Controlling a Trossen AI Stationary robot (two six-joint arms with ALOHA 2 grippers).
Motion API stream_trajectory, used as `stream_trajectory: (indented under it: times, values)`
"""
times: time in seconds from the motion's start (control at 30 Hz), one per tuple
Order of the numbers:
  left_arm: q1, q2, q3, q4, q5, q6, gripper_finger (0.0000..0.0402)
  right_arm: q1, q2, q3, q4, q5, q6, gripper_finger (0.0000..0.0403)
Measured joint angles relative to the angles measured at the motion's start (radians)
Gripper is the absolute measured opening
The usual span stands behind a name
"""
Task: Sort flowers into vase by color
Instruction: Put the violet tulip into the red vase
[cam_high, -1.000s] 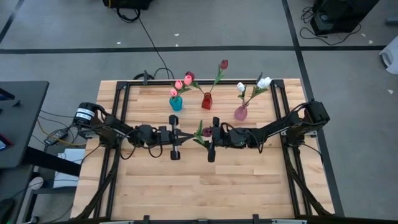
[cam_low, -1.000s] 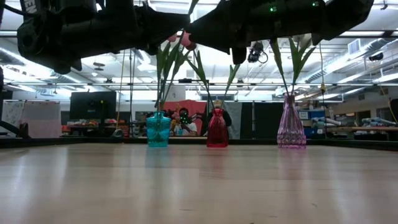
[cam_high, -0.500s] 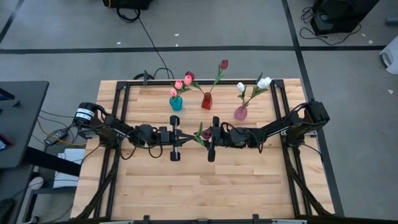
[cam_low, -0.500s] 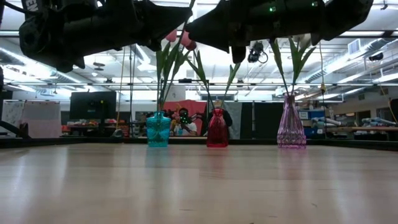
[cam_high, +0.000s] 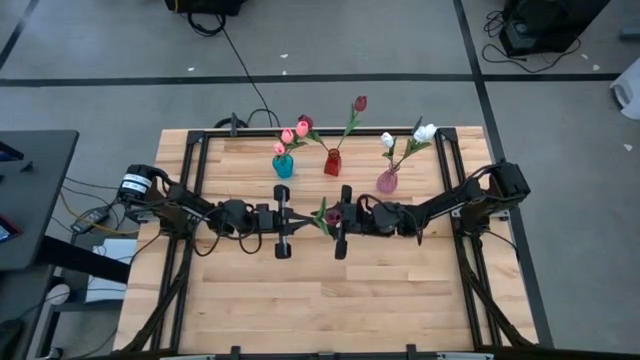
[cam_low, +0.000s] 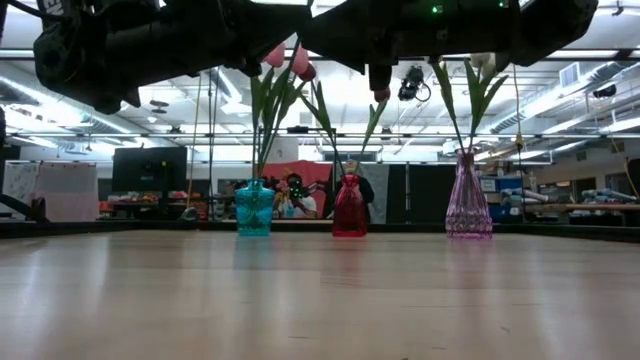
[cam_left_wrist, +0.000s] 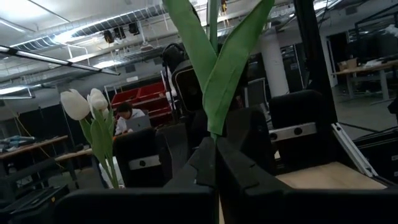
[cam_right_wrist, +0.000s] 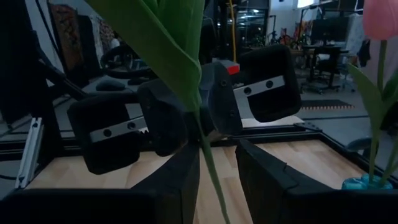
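Slightly since a second ago, the right gripper (cam_high: 337, 217) has risen, and the dark red tulip (cam_high: 327, 214) between them now tilts less. Both meet over the bench (cam_high: 300, 300), on the near side of the red vase (cam_high: 332, 163). The left gripper is clenched on the tulip's stem at its leaves; the right gripper's fingers (cam_right_wrist: 180, 180) stand parted around the stem. Just beside the red vase stand the teal vase (cam_high: 283, 166) with pink tulips (cam_high: 293, 133) and the pink vase (cam_high: 387, 181) with white tulips (cam_high: 424, 132).
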Motion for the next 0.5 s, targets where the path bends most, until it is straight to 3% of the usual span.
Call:
stream_trajectory:
  times: [0.5]
  values:
    - [0.001,0.004,0.045,-0.058,0.058,0.001,0.0006,-0.006,0.0,0.0,-0.004,-0.059,0.007,0.0047]
